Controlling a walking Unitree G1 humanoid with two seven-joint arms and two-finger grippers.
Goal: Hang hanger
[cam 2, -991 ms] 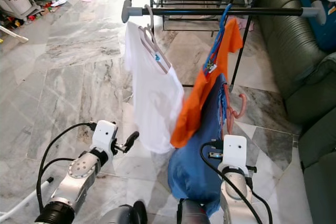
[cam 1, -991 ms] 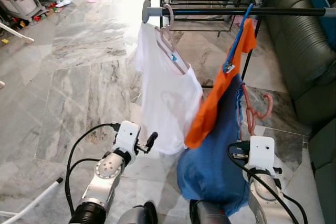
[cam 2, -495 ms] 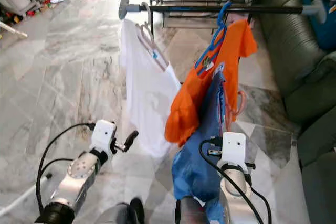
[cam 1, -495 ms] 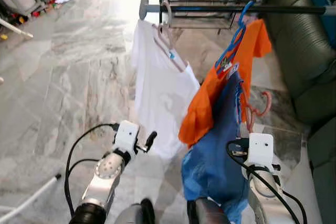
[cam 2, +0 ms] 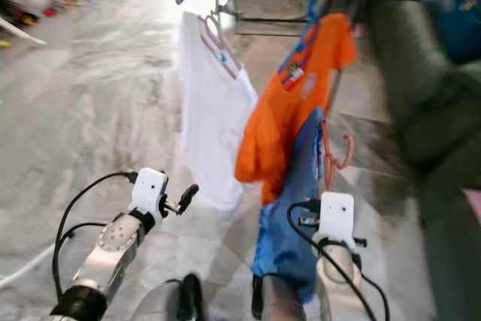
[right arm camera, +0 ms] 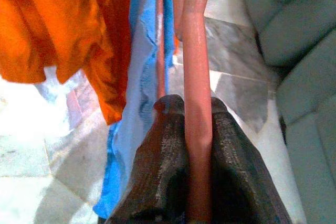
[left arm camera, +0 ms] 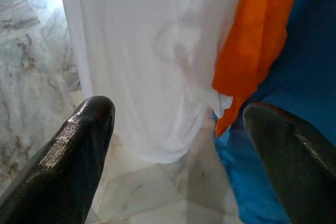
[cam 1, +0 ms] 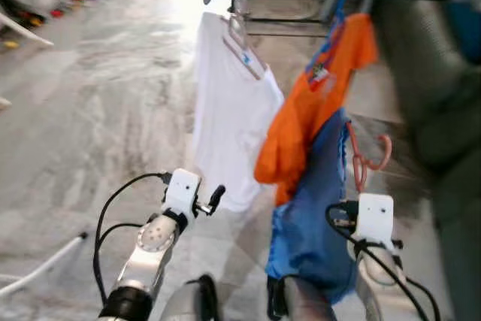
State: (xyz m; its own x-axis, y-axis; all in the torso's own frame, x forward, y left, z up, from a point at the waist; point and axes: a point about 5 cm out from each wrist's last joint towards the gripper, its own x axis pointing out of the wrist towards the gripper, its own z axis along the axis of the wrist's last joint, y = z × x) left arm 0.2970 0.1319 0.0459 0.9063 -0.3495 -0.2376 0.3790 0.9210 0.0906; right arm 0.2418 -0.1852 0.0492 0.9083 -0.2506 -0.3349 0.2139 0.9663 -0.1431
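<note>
Right wrist view: ridged black right jaws (right arm camera: 198,145) clamped on smooth pink hanger (right arm camera: 197,77); left jaws (left arm camera: 181,145) wide, empty.

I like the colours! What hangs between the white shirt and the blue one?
The orange shirt hangs between the white shirt and the blue shirt, as the eye views show.

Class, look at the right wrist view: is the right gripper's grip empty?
No: the right gripper is shut on the pink hanger, its stem clamped between the two black fingers.
</note>
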